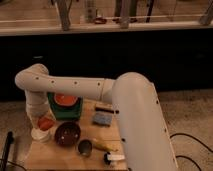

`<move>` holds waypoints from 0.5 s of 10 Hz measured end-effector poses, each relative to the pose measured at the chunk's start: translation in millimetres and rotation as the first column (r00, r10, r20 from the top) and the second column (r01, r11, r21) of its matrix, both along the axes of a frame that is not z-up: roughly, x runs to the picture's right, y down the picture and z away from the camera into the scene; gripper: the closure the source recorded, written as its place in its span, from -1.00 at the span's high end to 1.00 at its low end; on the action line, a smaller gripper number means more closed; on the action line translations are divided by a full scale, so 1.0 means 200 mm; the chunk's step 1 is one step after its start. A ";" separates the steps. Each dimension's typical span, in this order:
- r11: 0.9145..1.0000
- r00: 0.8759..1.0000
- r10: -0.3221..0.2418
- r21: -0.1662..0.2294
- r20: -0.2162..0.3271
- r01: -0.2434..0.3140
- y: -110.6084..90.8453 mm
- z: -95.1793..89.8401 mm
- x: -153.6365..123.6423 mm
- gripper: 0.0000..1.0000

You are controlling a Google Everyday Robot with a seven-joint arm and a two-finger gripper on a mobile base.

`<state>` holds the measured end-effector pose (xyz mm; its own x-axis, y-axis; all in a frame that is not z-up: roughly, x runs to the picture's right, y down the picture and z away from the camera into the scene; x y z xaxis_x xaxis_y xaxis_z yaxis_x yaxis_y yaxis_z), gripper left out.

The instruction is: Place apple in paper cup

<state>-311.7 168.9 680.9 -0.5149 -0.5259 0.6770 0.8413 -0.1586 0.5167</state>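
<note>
The apple [46,123] is a small orange-red fruit right above the mouth of the short white paper cup [38,134], which stands at the left edge of the wooden table [55,156]. My gripper [41,118] hangs at the end of the white arm, directly over the cup and against the apple. The arm's wrist hides part of it. I cannot tell whether the apple rests in the cup or is still held.
A dark brown bowl [67,134] sits right of the cup. Behind it is a green square container [66,110] with an orange-red item [65,99]. A grey metallic cup [85,147], a yellowish object [104,145], a blue sponge [102,119] and a black bar [104,109] lie to the right.
</note>
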 end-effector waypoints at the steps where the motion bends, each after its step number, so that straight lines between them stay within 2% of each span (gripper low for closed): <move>1: 1.000 1.000 -0.002 -0.006 0.008 0.003 0.00 0.00 -0.02 -0.98; 5: 1.000 1.000 -0.023 -0.018 0.015 0.024 0.01 0.01 -0.05 -0.98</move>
